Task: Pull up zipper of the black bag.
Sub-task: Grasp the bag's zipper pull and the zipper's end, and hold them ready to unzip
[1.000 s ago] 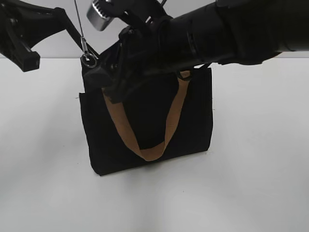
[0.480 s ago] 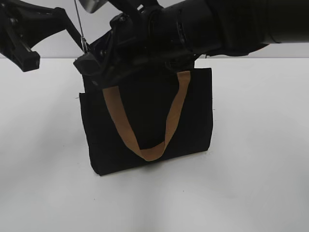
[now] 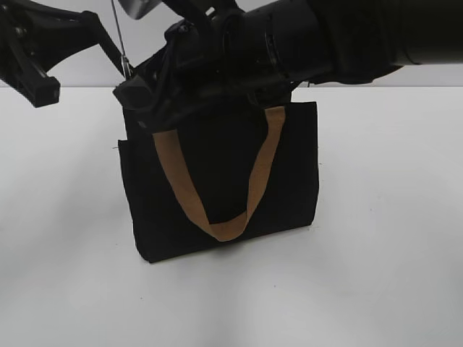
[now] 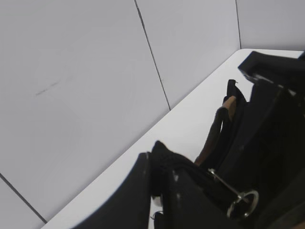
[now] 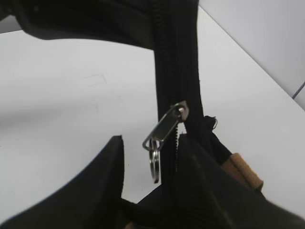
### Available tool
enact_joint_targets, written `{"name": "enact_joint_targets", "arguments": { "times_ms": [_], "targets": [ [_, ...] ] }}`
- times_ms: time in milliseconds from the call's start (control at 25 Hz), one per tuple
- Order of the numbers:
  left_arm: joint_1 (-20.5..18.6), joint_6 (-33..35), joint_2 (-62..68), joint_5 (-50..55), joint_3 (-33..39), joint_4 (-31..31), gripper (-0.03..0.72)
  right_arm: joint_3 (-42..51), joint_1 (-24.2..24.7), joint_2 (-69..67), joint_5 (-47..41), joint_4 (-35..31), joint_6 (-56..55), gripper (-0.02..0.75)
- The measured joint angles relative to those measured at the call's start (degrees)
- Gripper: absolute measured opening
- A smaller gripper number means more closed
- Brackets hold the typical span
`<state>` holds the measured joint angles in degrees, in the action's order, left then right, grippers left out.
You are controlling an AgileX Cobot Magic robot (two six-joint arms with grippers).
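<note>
The black bag (image 3: pixel 217 181) stands upright on the white table, with a tan strap (image 3: pixel 260 166) hanging down its front. My right gripper (image 3: pixel 141 108) reaches across to the bag's top left corner. In the right wrist view its jaws (image 5: pixel 151 143) are open on either side of the zipper's silver pull tab (image 5: pixel 164 129) and its ring (image 5: pixel 155 164), without pinching them. The zipper line (image 5: pixel 174 71) runs away from the tab. In the left wrist view my left gripper (image 4: pixel 159 164) is shut on a black fabric corner of the bag (image 4: pixel 164 152).
The white table (image 3: pixel 376 253) spreads around the bag. Grey wall panels (image 4: pixel 95 71) stand behind it. A thin seam between the panels runs down at the top left by the left arm (image 3: pixel 36 43). A metal ring (image 4: pixel 243 200) shows in the left wrist view.
My right gripper has moved up and to the left over the bag's top left corner and now covers the metal ring there. In the last half second almost nothing moved.
</note>
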<state>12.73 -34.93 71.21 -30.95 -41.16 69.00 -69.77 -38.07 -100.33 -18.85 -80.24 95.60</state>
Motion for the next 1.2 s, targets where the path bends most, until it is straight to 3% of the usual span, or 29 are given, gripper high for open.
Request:
{"name": "enact_joint_targets", "arguments": {
  "times_ms": [440, 800, 1120, 1200],
  "targets": [
    [0.00, 0.00, 0.00, 0.00, 0.00, -0.32, 0.024, 1.83, 0.00, 0.00, 0.65, 0.08, -1.62, 0.283],
    [0.00, 0.00, 0.00, 0.00, 0.00, -0.32, 0.024, 1.83, 0.00, 0.00, 1.49, -0.19, -2.70, 0.232],
    [0.00, 0.00, 0.00, 0.00, 0.00, -0.39, 0.024, 1.83, 0.00, 0.38, 1.54, -0.25, -3.13, 0.022],
    [0.00, 0.00, 0.00, 0.00, 0.00, -0.51, 0.024, 1.83, 0.00, 0.45, 1.60, -0.25, -3.60, -0.001]
  ]
}}
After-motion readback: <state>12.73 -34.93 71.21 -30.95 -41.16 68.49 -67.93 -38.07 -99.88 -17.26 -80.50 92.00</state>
